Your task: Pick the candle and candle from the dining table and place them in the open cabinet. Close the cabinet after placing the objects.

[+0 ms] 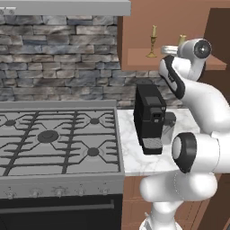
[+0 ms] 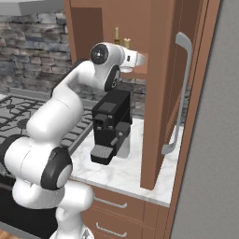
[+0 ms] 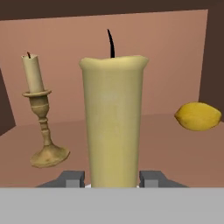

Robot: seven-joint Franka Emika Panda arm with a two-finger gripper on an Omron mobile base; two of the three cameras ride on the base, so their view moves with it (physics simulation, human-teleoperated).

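My hand point(image 3: 112, 178) clamps the stubby candle point(image 3: 113, 122) center frame over the cabinet shelf point(image 3: 166, 144); brass candlestick candle point(image 3: 40, 118) already placed. Next: release, retreat, close door point(image 2: 161, 93).

- stubby candle point(image 3: 113, 122): base and dish holder cut off at the bottom of the hand view; in the left base view only its top point(image 1: 181, 40) clear of the white wrist.
- gripper point(image 3: 113, 178): just the two finger tips visible, one each side of the candle; contact with the wax impossible to tell.
- brass candlestick point(image 2: 116, 35): lower half hidden behind the arm in the right base view.
- cabinet door point(image 2: 161, 93): top cut off by the frame edge.
- lemon point(image 3: 197, 116): too small to find in the base views.
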